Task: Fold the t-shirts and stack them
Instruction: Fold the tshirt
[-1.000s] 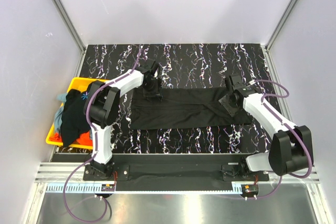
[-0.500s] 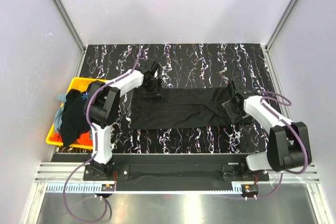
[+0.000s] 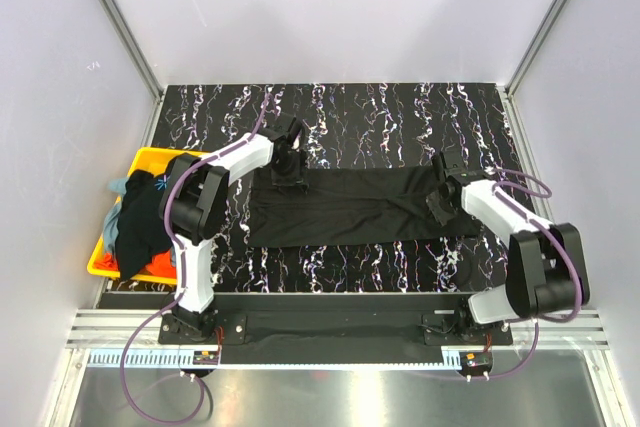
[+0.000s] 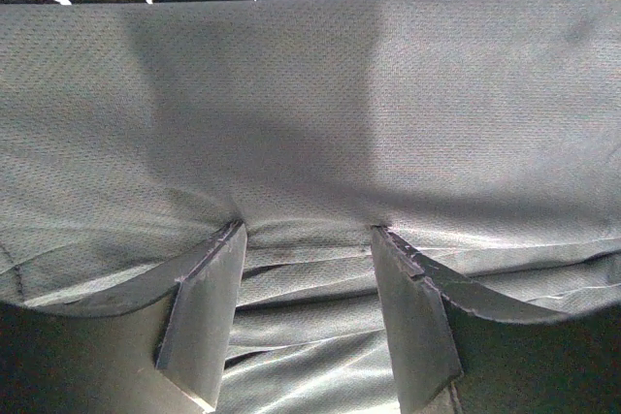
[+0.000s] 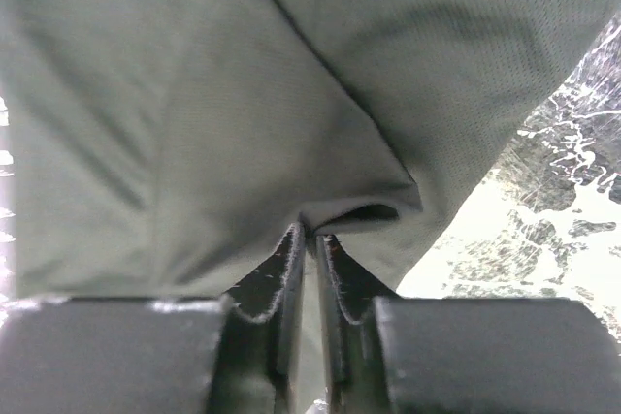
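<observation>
T-shirt [image 3: 350, 209] cloth is pinched between my nearly closed right fingers [image 5: 278, 283] at its right end; left fingers [image 4: 206, 312] stand wide, pressing its far-left edge, gripping nothing. It lies spread across the bench [image 3: 400, 117]. Flattening underway, I judge: next, lay that end flat.

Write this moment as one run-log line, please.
stage: flattening | black shirt: flat strip on table | left gripper: open, tips on shirt | right gripper: shut on shirt edge | bin: other shirts piled
</observation>
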